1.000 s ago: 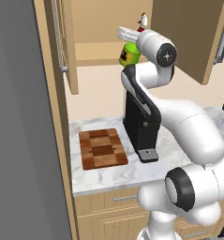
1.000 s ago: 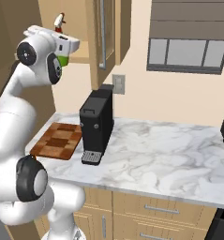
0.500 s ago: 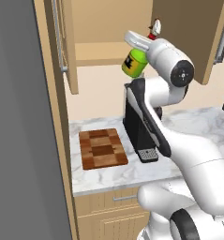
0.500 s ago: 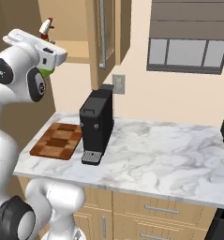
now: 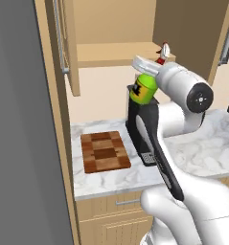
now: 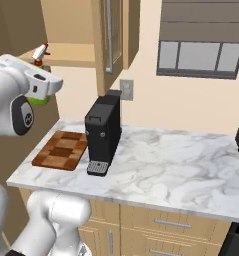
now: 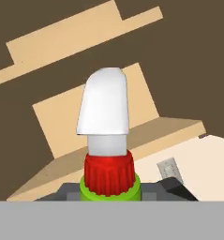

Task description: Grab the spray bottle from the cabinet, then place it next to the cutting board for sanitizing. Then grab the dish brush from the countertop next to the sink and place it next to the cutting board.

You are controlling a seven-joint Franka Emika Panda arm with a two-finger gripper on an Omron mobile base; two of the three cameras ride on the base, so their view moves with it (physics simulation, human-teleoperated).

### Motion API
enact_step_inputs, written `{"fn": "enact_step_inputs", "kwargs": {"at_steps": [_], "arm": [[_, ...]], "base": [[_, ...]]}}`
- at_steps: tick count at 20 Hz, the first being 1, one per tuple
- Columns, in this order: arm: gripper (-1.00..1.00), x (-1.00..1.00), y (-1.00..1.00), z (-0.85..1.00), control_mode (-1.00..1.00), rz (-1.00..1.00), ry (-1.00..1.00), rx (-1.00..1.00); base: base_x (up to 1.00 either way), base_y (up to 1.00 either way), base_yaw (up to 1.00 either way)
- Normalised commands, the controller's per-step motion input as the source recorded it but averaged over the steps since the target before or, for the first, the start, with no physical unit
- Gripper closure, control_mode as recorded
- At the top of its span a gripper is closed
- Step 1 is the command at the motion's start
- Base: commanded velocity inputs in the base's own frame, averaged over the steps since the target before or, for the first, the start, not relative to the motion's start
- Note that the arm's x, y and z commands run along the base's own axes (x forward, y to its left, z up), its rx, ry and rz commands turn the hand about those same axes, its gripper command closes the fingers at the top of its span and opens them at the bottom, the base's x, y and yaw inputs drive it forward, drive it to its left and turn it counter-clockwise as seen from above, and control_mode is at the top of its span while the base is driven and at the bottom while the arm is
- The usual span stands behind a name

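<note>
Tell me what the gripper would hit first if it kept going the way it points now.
Probably the cabinet. The hand view looks along the gripper, past the held spray bottle, at the cabinet's wood panels and shelf edge. Depth is unclear, so which panel comes first can't be told.

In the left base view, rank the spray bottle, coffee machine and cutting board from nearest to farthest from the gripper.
1. spray bottle: held in the gripper, out in front of the cabinet shelf.
2. coffee machine: right under the bottle, on the countertop.
3. cutting board: lower and to the left, flat on the marble.
</note>
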Motion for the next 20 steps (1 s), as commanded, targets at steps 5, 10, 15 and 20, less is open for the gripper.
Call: {"fn": "enact_step_inputs", "kwargs": {"at_steps": [5, 10, 15, 20], "arm": [[1.00, -0.02, 0.00, -0.66, -1.00, 0.14, 0.16, -0.06], [1.00, 0.00, -0.01, -0.45, -1.00, 0.28, 0.11, -0.03], [1.00, 0.00, -0.10, -0.42, -1.00, 0.31, 0.19, -0.06], [1.00, -0.08, -0.01, -0.32, -1.00, 0.29, 0.04, -0.17]], "base": [[0.00, 0.00, 0.00], [0.00, 0.00, 0.00], [0.00, 0.00, 0.00], [0.00, 0.00, 0.00]]}}
